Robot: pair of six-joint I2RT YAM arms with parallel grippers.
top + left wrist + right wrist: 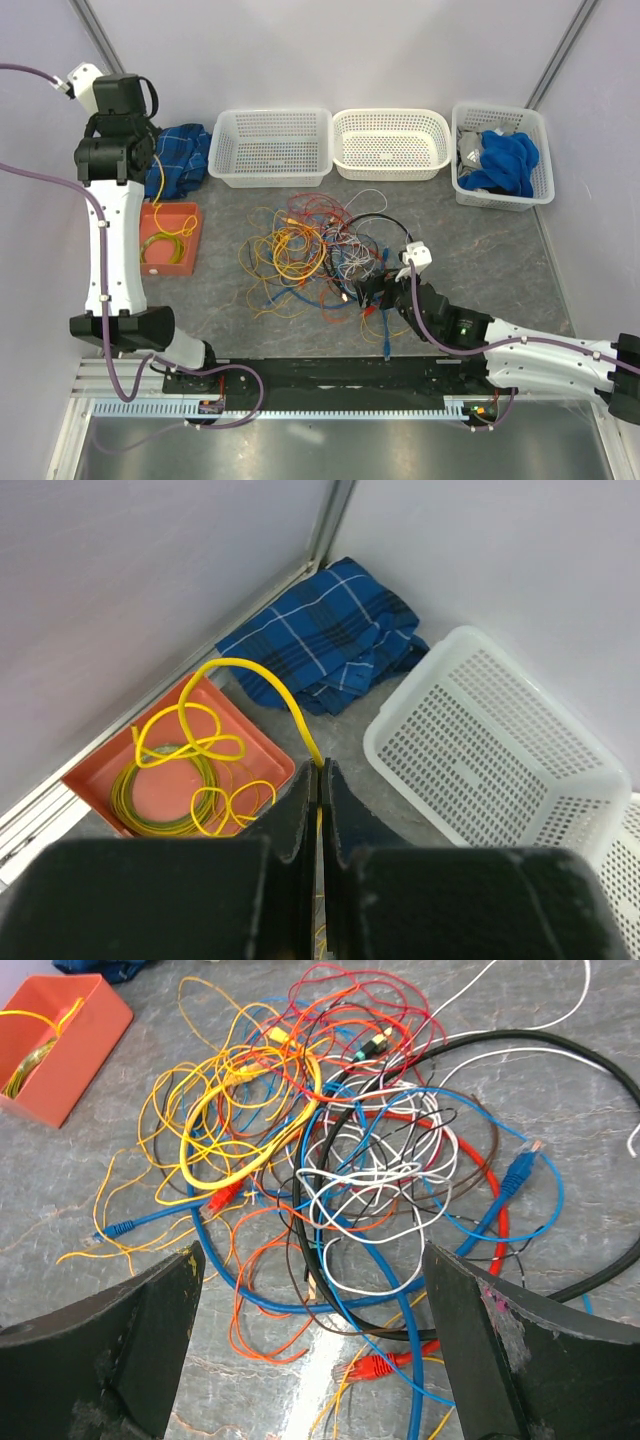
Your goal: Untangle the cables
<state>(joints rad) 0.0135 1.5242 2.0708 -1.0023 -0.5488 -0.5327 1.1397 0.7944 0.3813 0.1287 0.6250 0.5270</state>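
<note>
The cables point(310, 255) lie in a jumble of yellow, orange, red, blue, white and grey wires mid-table, with a thicker black loop point(385, 220) on their right. My left gripper point(152, 182) is at the far left, above the orange tray point(190, 215). In the left wrist view it point(321, 770) is shut on a yellow cable point(260, 670) that arcs down to a yellow coil point(160, 780) in the tray point(255, 735). My right gripper point(375, 295) is open and empty, low over the jumble's near right edge. In the right wrist view it point(310, 1260) faces the jumble point(340, 1130) and the black loop point(560, 1050).
Three white baskets stand along the back: left point(270, 113), middle point(390, 113), and right point(545, 150) holding a blue cloth point(505, 160). A blue plaid cloth point(185, 155) lies behind the tray and shows in the left wrist view point(330, 630) beside the left basket point(480, 740).
</note>
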